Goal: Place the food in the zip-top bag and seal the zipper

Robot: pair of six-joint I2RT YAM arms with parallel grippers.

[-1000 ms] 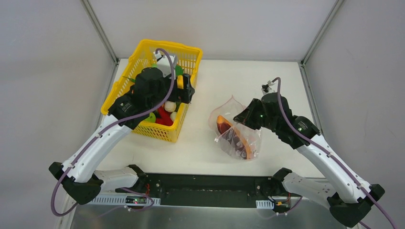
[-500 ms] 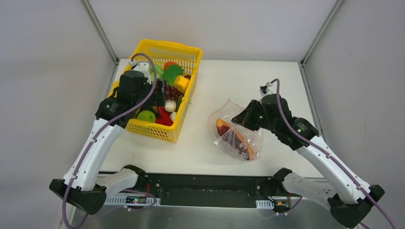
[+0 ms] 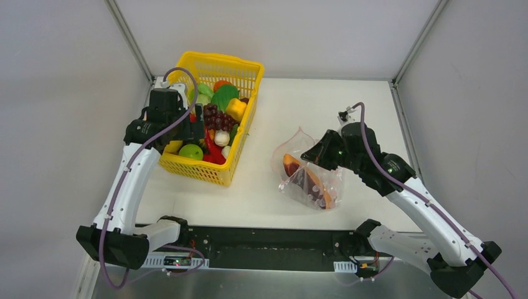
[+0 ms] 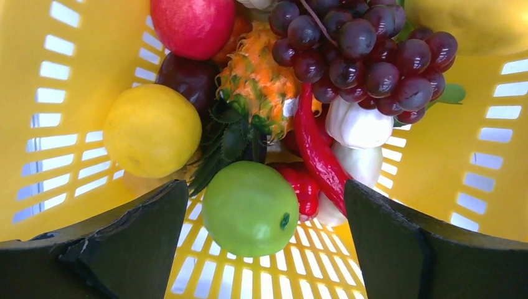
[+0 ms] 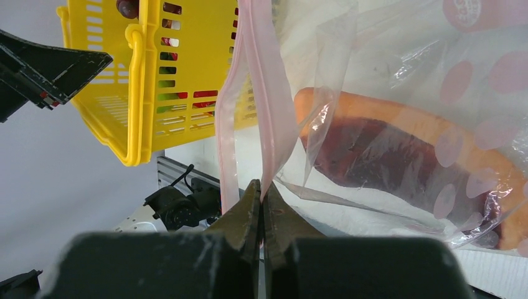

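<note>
The right gripper [image 5: 261,184] pinches the zipper [image 5: 268,112]. The zip-top bag [image 3: 309,179] lies diagonally at mid-table, mouth toward the yellow basket [image 3: 240,63]. There the left gripper [image 4: 264,190] hangs spread wide over a green apple [image 4: 250,210].

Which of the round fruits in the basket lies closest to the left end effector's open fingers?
The green apple, sitting right between the fingers of the left end effector; the yellow lemon lies off to one side, and the red fruit farther back.
</note>
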